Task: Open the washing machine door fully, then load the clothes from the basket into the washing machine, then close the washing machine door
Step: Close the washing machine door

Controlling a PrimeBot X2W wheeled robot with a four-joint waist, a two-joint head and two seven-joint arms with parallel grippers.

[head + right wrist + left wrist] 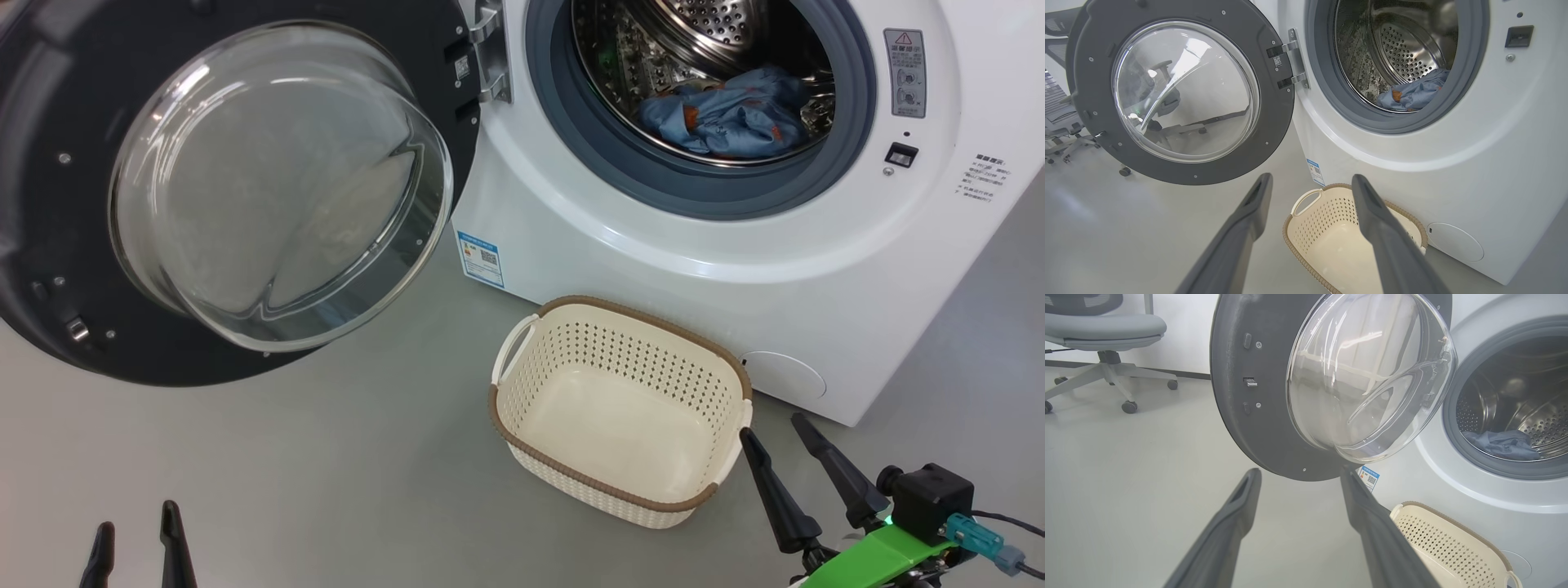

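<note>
The washing machine fills the upper right of the head view. Its door hangs swung wide to the left, glass bowl facing me. Light-blue clothes lie inside the steel drum, and the same clothes show in the right wrist view. The cream basket stands on the floor in front of the machine with nothing in it. My left gripper is open at the lower left, below the door. My right gripper is open just right of the basket's rim. Neither holds anything.
Grey floor spreads left of the basket and under the door. A grey office chair stands behind the open door in the left wrist view. A blue label sticker marks the machine's lower left corner.
</note>
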